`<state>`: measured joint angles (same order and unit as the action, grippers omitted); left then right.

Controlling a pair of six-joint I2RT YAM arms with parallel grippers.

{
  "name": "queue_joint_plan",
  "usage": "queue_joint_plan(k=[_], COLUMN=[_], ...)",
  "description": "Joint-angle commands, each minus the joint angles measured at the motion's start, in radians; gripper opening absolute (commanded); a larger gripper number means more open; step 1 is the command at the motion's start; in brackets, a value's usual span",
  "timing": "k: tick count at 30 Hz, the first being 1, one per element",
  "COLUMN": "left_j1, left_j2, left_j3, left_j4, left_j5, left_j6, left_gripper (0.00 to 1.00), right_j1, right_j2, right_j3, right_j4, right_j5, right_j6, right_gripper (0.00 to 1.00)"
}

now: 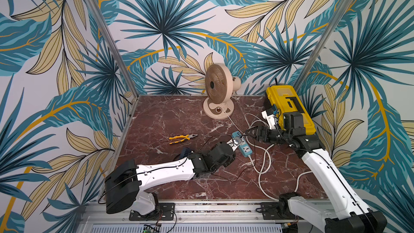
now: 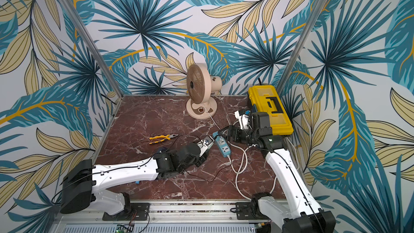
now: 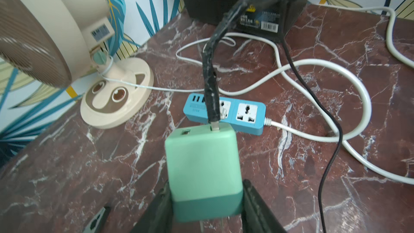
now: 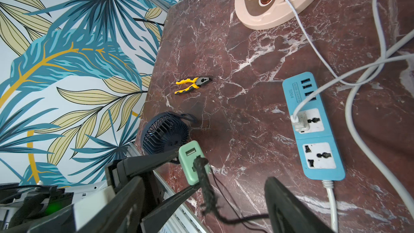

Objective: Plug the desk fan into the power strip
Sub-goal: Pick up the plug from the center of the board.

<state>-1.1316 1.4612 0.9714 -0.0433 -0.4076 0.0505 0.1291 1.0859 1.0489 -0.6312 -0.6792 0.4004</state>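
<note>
The light-blue power strip [image 1: 243, 147] [image 4: 313, 128] lies mid-table, with a white plug in one socket. My left gripper [image 3: 206, 209] is shut on a green adapter cube [image 3: 202, 164], held just beside the strip on its near-left side. A taped black cable [image 3: 210, 90] sits in the cube's port. It runs up between the wide-apart fingers of my right gripper [image 4: 230, 198], which is open and hovers over the strip's far end [image 1: 249, 131]. The small navy desk fan [image 4: 165, 132] stands behind my left arm, mostly hidden in both top views.
A large beige fan [image 1: 216, 86] stands at the back; its thin white cord runs to the strip. A yellow toolbox [image 1: 289, 106] sits at the back right, yellow pliers [image 1: 182, 138] lie left of centre, and thick white cord [image 1: 264, 160] loops across the right half.
</note>
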Motion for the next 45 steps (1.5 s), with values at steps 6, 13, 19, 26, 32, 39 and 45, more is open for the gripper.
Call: queue_joint_plan(k=[6,13,19,26,32,39,45], left_j1=[0.002,0.011,0.037,0.061,0.066,0.070,0.079], left_j2=[-0.031,-0.026,-0.023,-0.025,-0.021,-0.020,-0.024], left_j3=[0.026,0.030,0.037,0.048,0.048,0.047,0.044], left_j4=[0.155,0.199,0.236,0.234,0.235,0.237,0.242], left_j5=[0.059,0.129,0.222,0.293,0.340,0.345,0.345], left_j6=[0.230,0.330,0.350,0.349,0.347,0.348,0.347], left_gripper=[0.20,0.20,0.20,0.19,0.19,0.19,0.19], right_j1=[-0.026,-0.026,-0.026,0.000,0.027,0.055,0.081], right_j2=[0.049,0.122,0.173,0.223,0.250,0.260,0.256], right_j3=[0.121,0.222,0.247,0.247,0.256,0.257,0.250], right_j4=[-0.120,-0.337,-0.392,-0.383,-0.399,-0.416,-0.424], right_j5=[-0.151,-0.168,-0.183,-0.245,-0.245,-0.222,-0.211], right_j6=[-0.050,-0.181,-0.244,-0.269,-0.284,-0.303,-0.315], right_gripper=[0.86,0.77,0.69,0.56,0.48,0.43,0.33])
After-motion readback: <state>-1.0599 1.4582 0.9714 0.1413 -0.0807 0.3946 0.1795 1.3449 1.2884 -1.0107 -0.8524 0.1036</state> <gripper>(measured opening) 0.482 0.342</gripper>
